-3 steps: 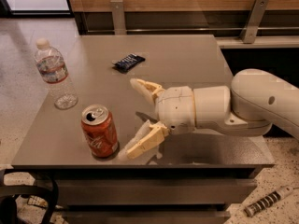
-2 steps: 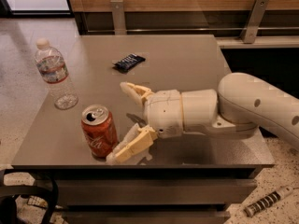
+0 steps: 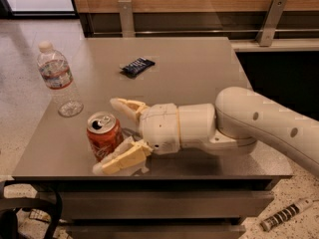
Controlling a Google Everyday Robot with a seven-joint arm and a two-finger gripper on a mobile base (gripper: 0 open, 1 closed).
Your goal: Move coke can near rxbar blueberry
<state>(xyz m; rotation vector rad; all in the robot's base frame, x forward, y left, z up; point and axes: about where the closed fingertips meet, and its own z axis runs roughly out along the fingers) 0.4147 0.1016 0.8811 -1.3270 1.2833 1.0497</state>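
The coke can (image 3: 103,135), red-orange with a silver top, stands upright near the front left of the grey table (image 3: 199,73). My gripper (image 3: 110,134) reaches in from the right and is open, with one finger behind the can and the other in front of it, so the can sits between them. The rxbar blueberry (image 3: 137,66), a flat dark navy wrapper, lies farther back near the table's middle, well apart from the can.
A clear plastic water bottle (image 3: 57,78) stands at the table's left edge, close behind the can. A wooden wall with metal brackets (image 3: 269,19) runs behind the table. The table's front edge is just below the gripper.
My gripper has moved left along the table, and its open fingers now straddle the coke can. The can, bar and bottle have not moved.
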